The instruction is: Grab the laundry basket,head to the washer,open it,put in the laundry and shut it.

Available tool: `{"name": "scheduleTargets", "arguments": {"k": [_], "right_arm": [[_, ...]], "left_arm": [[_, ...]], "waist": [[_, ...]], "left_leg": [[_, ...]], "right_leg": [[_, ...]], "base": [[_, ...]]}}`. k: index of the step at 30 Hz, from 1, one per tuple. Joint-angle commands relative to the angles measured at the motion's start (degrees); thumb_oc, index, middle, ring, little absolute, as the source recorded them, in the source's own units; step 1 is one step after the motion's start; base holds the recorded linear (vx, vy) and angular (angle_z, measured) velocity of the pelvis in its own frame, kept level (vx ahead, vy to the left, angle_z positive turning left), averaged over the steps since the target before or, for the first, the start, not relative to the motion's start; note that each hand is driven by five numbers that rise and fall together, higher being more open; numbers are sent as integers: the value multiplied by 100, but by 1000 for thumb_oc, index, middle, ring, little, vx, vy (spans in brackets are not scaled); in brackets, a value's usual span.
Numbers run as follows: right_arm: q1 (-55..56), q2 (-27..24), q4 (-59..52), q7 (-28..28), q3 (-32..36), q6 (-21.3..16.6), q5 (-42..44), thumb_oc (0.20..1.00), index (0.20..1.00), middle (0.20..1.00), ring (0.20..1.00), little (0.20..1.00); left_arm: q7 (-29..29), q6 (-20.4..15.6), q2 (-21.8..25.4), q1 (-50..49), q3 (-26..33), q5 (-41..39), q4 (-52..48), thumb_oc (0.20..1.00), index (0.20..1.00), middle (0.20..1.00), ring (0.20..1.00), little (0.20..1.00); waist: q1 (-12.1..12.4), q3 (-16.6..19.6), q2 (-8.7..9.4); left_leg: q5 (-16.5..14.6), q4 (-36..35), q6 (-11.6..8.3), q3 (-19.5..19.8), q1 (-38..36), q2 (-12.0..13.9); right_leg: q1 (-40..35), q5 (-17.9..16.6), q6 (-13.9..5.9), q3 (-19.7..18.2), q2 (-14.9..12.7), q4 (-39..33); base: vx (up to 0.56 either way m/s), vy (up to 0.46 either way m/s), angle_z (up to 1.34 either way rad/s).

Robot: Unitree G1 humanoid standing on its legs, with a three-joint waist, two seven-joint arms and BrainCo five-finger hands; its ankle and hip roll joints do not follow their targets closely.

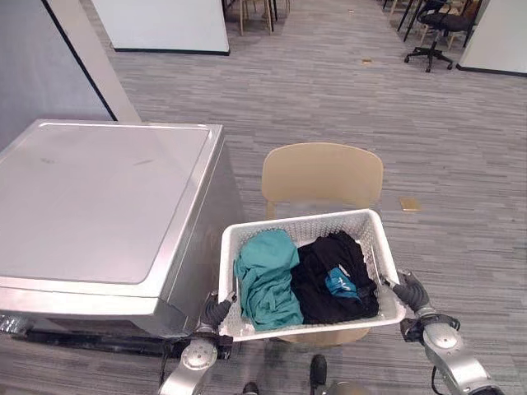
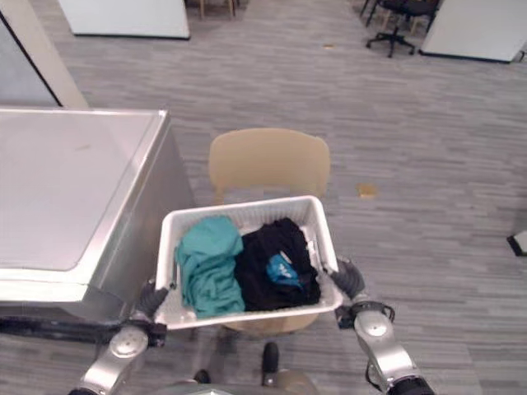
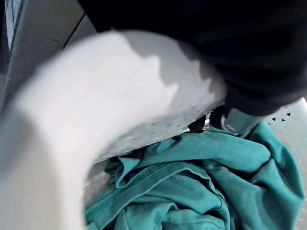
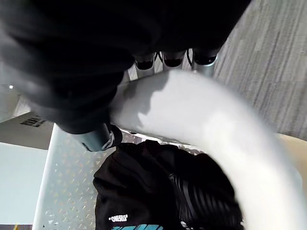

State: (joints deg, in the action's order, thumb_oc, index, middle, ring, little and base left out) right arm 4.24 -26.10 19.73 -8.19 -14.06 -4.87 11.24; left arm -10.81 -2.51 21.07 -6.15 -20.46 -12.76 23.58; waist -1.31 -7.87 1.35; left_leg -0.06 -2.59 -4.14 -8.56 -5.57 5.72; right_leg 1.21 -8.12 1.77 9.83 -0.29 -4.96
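I have the basket (image 1: 306,276) up off the floor at about 6 o'clock in the head view, one hand on each short side, with a teal garment (image 1: 267,278) in its left half and black clothes (image 1: 336,277) in its right. My left hand (image 1: 216,312) is curled over the left rim; its wrist view shows the thumb (image 3: 233,120) hooked inside against the perforated wall, just above the teal cloth. My right hand (image 1: 410,290) grips the right rim the same way, fingers (image 4: 171,59) wrapped over the outside and thumb inside above the black cloth. I judge the grab done and the carry to the washer (image 1: 103,218) nearly over: its flat top lies at 9 o'clock, its corner just beside the basket's left edge. Next I need a free hand for the door, so the basket must first be set down somewhere steady. A tan chair (image 1: 322,179) stands directly under and behind the basket at 12 o'clock and could take it, or else block my step forward. An office chair (image 1: 435,34) sits far off at 1 o'clock.
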Motion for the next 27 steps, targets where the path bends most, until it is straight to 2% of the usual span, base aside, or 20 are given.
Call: {"name": "scheduleTargets", "arguments": {"k": [1,5,11,13,14,15,16,23,27], "right_arm": [[-258,245,-262,160,-228,-390,-4,200,200,200,200,200],[-660,321,291,-41,-385,-398,43,200,200,200,200,200],[-1365,452,962,-192,-654,-396,90,200,200,200,200,200],[-1686,541,1325,-267,-763,-372,111,200,200,200,200,200],[-1690,541,1330,-267,-764,-375,111,275,275,275,275,275],[-1737,576,1426,-296,-788,-359,127,416,416,416,416,416],[-1768,606,1495,-337,-787,-356,131,1000,1000,1000,1000,1000],[-1617,680,1631,-349,-724,-334,145,1000,1000,1000,1000,1000],[-1386,410,1522,-260,-481,-333,-17,1000,1000,1000,1000,1000]], "left_arm": [[314,-569,-409,836,-243,-48,-173,200,200,200,200,200],[172,-596,-521,1403,-513,78,416,200,200,200,200,200],[-53,-652,-644,2165,-727,165,1131,200,200,200,200,200],[-157,-677,-707,2422,-783,130,1481,307,307,307,307,307],[-158,-680,-709,2426,-783,130,1486,489,489,489,489,489],[-179,-677,-731,2453,-792,103,1549,555,555,555,555,555],[-198,-673,-746,2477,-783,105,1604,1000,1000,1000,1000,1000],[-173,-655,-727,2102,-664,129,1571,1000,1000,1000,1000,1000],[-70,-672,-440,1727,-387,264,1131,1000,1000,1000,1000,1000]], "waist": [[-79,132,-44],[-223,-88,-126],[-267,-289,-179],[-231,-373,-175],[-231,-380,-177],[-212,-400,-171],[-196,-425,-168],[-92,-498,-79],[-21,-448,-19]], "left_leg": [[250,-199,-188,-320,112,175],[283,-241,-196,-378,352,193],[360,-241,-160,-410,902,210],[422,-241,-153,-423,1120,223],[413,-241,-154,-424,1110,224],[427,-241,-148,-419,1151,226],[446,-241,-141,-419,1183,226],[425,-241,-117,-382,1036,193],[371,-241,-116,-338,831,174]], "right_leg": [[-624,1150,-604,191,-168,10],[-205,1065,-620,92,-145,63],[598,963,-633,-55,-118,350],[910,938,-628,-82,-124,506],[906,952,-630,-83,-124,518],[968,954,-624,-87,-131,566],[1008,956,-621,-92,-137,609],[820,1002,-592,-63,-146,592],[530,1060,-595,-17,-153,533]], "base": [[-19,1,7],[-96,16,1],[-170,26,-8],[-141,19,-17],[-50,8,-4],[-37,17,-1],[-45,20,-2],[6,10,1],[18,8,5]]}}
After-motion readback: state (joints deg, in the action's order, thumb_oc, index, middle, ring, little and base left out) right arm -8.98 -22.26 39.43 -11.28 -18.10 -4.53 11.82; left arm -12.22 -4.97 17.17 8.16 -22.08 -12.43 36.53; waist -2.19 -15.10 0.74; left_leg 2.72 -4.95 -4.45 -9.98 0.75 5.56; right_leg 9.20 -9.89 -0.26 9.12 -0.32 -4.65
